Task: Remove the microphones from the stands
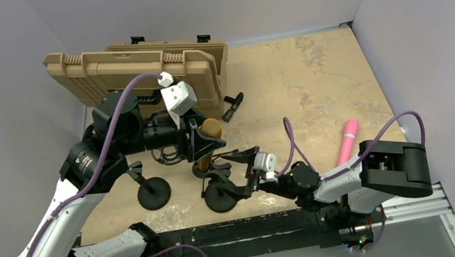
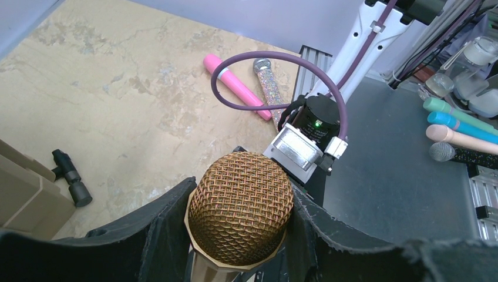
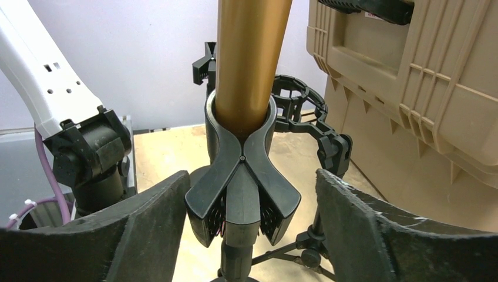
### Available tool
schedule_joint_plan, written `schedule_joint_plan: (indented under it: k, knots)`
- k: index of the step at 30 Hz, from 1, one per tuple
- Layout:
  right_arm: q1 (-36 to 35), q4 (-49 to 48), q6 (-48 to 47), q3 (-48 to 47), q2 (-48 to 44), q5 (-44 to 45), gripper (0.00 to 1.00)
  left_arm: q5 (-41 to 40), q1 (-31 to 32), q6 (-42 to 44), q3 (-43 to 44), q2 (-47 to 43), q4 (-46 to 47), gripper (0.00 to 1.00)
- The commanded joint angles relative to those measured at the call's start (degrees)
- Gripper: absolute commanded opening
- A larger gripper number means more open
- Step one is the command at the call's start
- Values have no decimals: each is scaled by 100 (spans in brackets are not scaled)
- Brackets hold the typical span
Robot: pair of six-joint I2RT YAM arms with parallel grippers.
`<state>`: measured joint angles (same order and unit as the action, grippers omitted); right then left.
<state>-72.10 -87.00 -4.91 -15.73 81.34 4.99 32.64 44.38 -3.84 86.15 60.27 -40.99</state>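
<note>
OK, left gripper [image 2: 239, 249] clamps the microphone [image 2: 241, 200] head, which sits in the stand clip [image 3: 242, 170]; right gripper [image 3: 252, 226] straddles its levers wide open, empty, so next: squeeze levers, lift straight up.

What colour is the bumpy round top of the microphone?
The microphone has a coppery gold mesh top, clearest in the left wrist view.

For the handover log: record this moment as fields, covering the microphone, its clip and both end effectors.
microphone: gold, upright, seated in the clip
clip: atop the stand, wrapped round the microphone body
left end effector: shut on the microphone's mesh head
right end effector: open, fingers flanking the clip's levers
elsewhere: pink microphone lying on the table, tan case behind
</note>
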Motion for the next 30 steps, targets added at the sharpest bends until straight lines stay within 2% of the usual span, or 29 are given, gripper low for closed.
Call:
schedule_joint_plan:
  k: [1, 9, 14, 20, 24, 30]
  knots:
    - [-2, -2472, 3, -117, -129, 6, 68, -36, -17, 120, 183, 14, 150, 0]
    - [2, -2351, -14, -159, 63, 183, 0, -24, -17, 102, 232, 23, 136, 0]
    - [2, -2282, -22, -176, 134, 343, 0, 22, -17, 69, 422, 53, 48, 0]
    - [2, -2304, -46, -200, 235, 362, 0, 199, -17, 7, 1188, 104, -184, 0]
    - [-4, -2273, -78, -244, 280, 375, 0, 488, -17, -167, 1683, 86, 37, 0]
    - [2, -2194, -64, -273, 261, 383, 0, -2, -16, -301, 2064, -129, 475, 0]
